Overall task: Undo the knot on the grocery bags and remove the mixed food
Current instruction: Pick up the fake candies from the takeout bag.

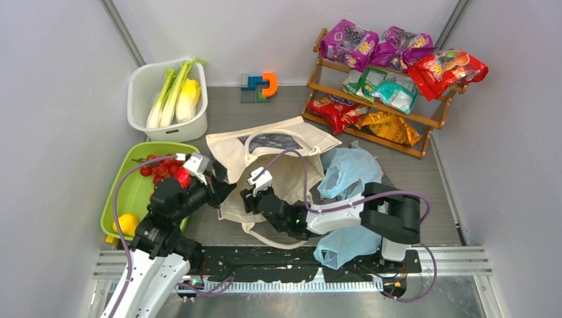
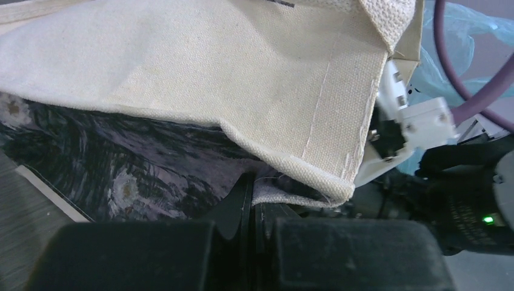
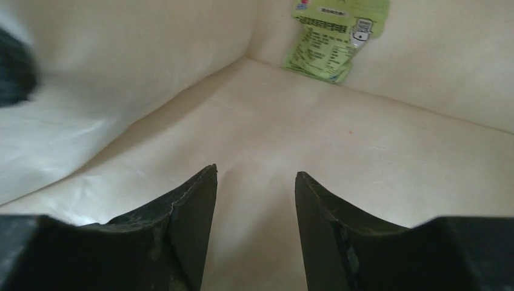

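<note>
Nearly done, I judge: the light-blue plastic bags point(image 1: 348, 169) lie slack with no knot showing; stalks point(image 1: 166, 99) sit in the white tub point(image 1: 142, 122), red fruits point(image 1: 159, 169) in the green tray point(image 1: 132, 192); what remains is a green packet point(image 3: 336, 36) in the far corner of the canvas tote point(image 1: 228, 149). The left gripper point(image 2: 253, 194) is clamped on the tote's hem; the right gripper point(image 3: 256, 182) is inside the tote, jaws partly apart and empty; the packet's print is too small to read.
</note>
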